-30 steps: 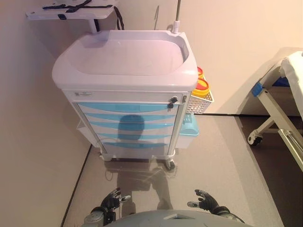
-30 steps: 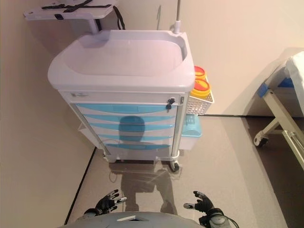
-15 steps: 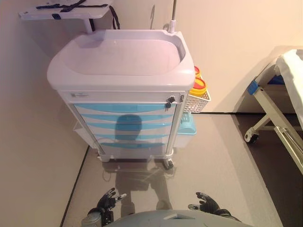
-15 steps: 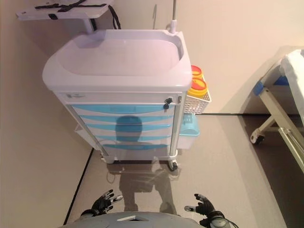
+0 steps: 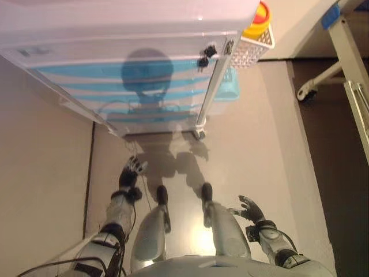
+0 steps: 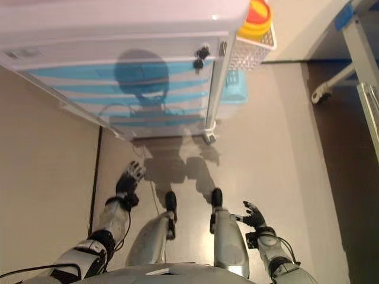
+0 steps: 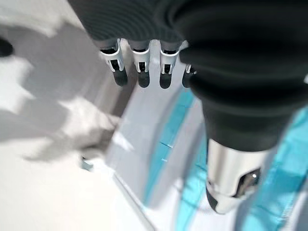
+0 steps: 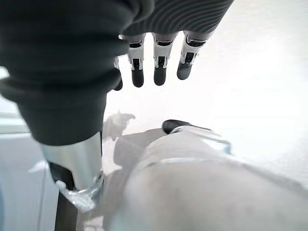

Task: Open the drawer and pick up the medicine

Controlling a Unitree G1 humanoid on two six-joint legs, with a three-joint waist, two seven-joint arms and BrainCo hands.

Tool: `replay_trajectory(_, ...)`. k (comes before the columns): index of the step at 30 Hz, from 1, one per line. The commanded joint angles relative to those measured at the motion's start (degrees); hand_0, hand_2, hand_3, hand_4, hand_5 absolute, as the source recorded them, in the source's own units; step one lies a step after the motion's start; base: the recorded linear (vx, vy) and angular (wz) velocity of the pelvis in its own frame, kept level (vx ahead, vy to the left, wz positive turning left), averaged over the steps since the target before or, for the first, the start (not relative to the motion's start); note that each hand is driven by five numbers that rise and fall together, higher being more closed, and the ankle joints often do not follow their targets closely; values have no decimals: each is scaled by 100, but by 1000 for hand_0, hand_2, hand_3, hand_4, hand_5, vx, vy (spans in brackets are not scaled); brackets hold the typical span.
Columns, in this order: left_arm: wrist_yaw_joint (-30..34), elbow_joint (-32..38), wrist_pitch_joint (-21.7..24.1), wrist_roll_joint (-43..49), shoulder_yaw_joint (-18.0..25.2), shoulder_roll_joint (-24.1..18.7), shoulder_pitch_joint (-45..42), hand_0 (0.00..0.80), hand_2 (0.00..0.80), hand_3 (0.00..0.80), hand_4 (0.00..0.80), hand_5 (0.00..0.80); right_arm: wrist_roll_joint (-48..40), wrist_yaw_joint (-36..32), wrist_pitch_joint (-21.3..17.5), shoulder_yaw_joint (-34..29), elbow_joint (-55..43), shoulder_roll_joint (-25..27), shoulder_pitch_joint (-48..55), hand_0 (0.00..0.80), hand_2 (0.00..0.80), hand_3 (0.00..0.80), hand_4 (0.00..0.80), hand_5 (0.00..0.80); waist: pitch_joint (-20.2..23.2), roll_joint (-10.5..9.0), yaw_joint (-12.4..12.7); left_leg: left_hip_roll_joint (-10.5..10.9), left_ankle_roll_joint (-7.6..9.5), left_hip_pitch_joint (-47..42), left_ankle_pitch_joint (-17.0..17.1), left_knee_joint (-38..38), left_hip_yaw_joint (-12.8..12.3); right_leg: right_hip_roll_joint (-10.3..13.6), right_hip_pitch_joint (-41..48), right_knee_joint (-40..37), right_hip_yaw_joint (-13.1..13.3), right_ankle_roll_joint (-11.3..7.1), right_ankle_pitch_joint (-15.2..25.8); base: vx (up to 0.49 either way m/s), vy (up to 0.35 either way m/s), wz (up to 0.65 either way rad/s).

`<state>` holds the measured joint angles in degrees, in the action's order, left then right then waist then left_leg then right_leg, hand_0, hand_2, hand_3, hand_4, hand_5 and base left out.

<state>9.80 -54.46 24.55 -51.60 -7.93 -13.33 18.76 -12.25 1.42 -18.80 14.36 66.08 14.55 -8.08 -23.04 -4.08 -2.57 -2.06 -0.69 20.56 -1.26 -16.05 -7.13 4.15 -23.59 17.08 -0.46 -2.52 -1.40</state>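
You are hanging both robot hands low, left robot hand [image 5: 131,169] and right robot hand [image 5: 249,207] loose-fingered and holding nothing, well short of the medical cart [image 5: 115,55]. Every blue drawer [image 5: 124,72] is sitting closed with the medicine unseen, so you are risking pulling the wrong one or rolling the cart on its castors.

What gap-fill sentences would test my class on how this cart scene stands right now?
1. The blue drawers of the medical cart are all ____.
2. The left hand and right hand both hold ____.
3. The white basket with the yellow-and-red container hangs on the cart's ____ side, by the robot's own sides.

Missing words: shut; nothing; right
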Motion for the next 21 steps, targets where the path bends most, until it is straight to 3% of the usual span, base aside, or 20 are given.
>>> replay_trajectory(1, 584, 591, 263, -975, 181, -91, -119, 0, 0, 0, 0, 0, -230, 71, 45, 168, -508, 214, 255, 0, 0, 0, 0, 0, 114, -11, -205, 208, 486, 352, -205, -344, -240, -230, -392, 406, -138, 146, 169, -34, 34, -10)
replay_trajectory(6, 1450, 1336, -117, -2677, 533, -574, 547, 0, 0, 0, 0, 0, -487, -109, -30, 153, -658, 383, 440, 0, 0, 0, 0, 0, -43, -195, -356, 140, 516, 815, -477, -943, -256, -299, -718, 639, -7, 161, 167, 0, 6, -18)
replay_trajectory(11, 2204, 1574, -407, -3556, 875, -871, 1193, 0, 0, 0, 0, 0, -620, -138, -163, 220, -684, 303, 582, 0, 0, 0, 0, 0, -95, -365, -475, 90, 542, 1008, -676, -1267, -276, -357, -833, 722, 80, 174, 177, 29, -28, -9)
replay_trajectory(20, 2538, 1643, -195, -4354, 1177, -1600, 2709, 0, 0, 0, 0, 0, -695, -320, -300, 374, -580, 305, 772, 0, 0, 0, 0, 0, -105, -555, -736, -12, 541, 1028, -835, -1417, -400, -423, -807, 590, 221, 172, 257, 51, -7, -13)
replay_trajectory(21, 2524, 1611, -125, -4386, 1134, -1696, 2899, 0, 0, 0, 0, 0, -695, -317, -313, 435, -571, 309, 785, 0, 0, 0, 0, 0, -78, -529, -750, -12, 515, 974, -1015, -1444, -345, -455, -753, 621, 256, 149, 111, 120, 38, -1)
